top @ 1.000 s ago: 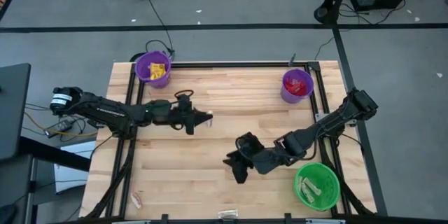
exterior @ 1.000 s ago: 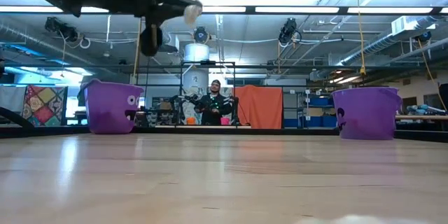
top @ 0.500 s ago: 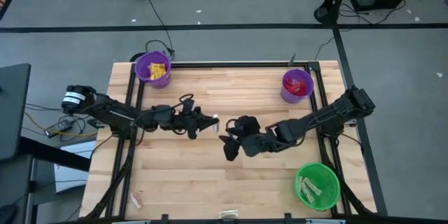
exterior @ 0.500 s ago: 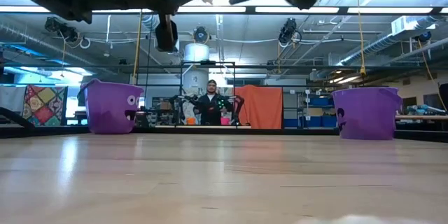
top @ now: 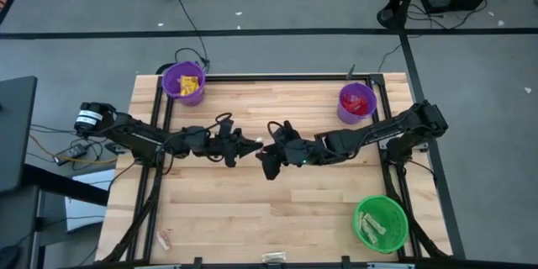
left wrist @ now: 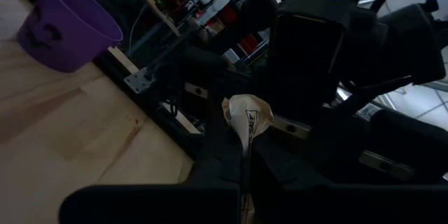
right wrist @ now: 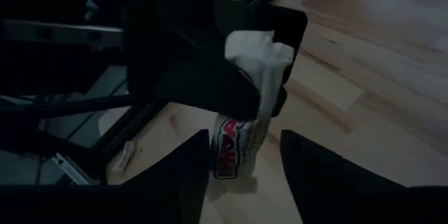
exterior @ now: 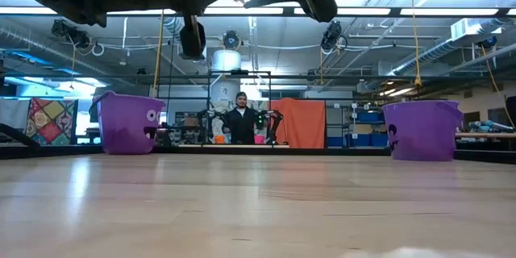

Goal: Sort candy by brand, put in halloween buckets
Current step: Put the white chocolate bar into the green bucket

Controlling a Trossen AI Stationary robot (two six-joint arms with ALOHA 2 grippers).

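Candy (left wrist: pixel 246 122) upright in left pincer (top: pixel 250 144)

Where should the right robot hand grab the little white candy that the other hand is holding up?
Probably the free end of the cream-white wrapped candy. The left gripper pinches its other end, high above the table. The right gripper faces it with fingers open, so coming straight on from the opposite side suits the flat wrapper best.
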